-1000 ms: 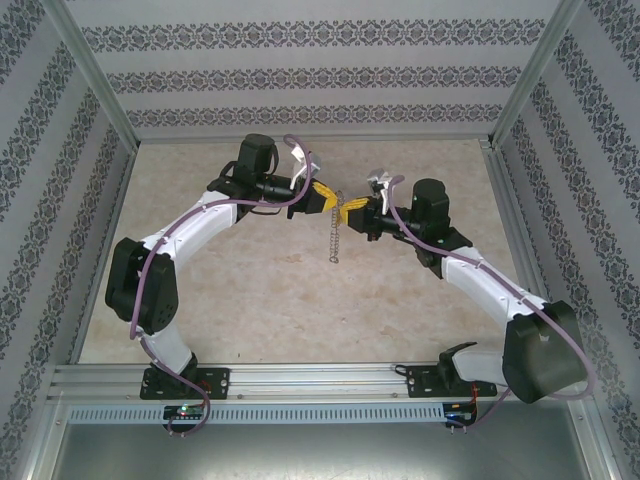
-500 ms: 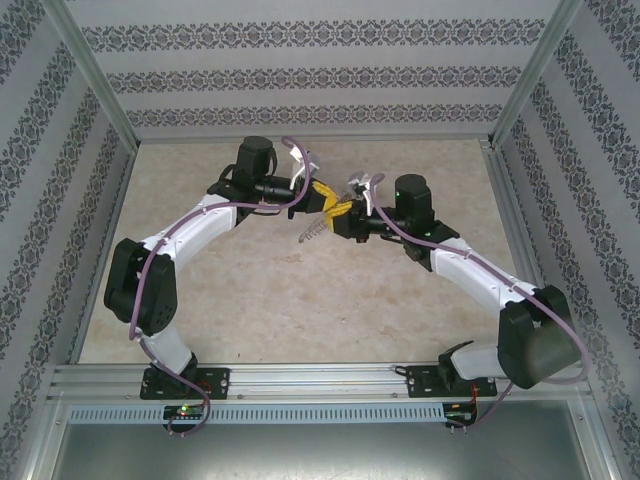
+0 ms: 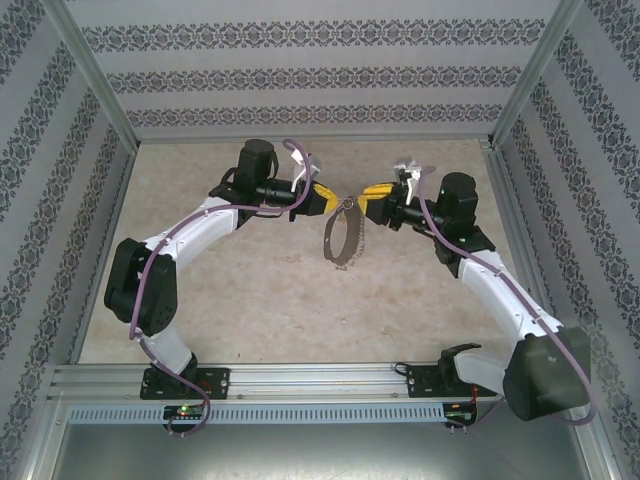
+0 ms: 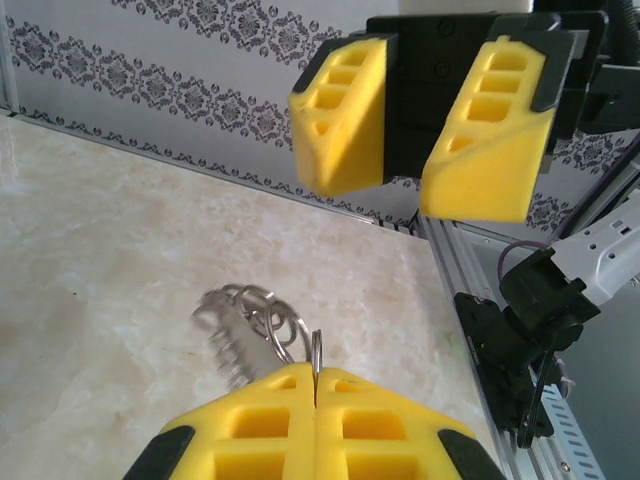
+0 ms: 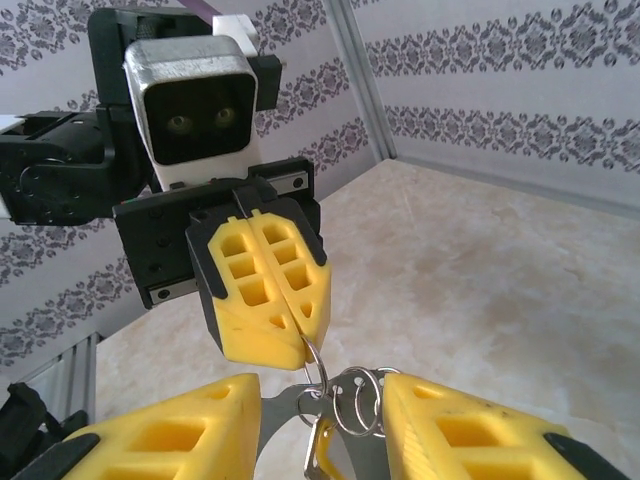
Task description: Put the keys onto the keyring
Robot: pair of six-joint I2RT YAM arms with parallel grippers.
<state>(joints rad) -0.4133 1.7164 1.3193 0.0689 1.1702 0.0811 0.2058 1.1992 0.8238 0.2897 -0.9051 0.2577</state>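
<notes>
Left claw [image 3: 328, 202] is clamped shut on the top rim of the keyring [image 3: 327, 238], which hangs mid-frame above the table [image 3: 250, 290]. Right claw [image 3: 370, 196] is wide open and empty. The keyring is judged light, stiff, slippery and prone to swing; pinch the bare wire.

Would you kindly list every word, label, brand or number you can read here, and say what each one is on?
None: there is no readable word, number, brand or sign.
The wallpaper carries only an ornamental pattern, no letters.
The camera housing above the left gripper shows no label.
The keyring is too small and thin to show any stamp.
</notes>
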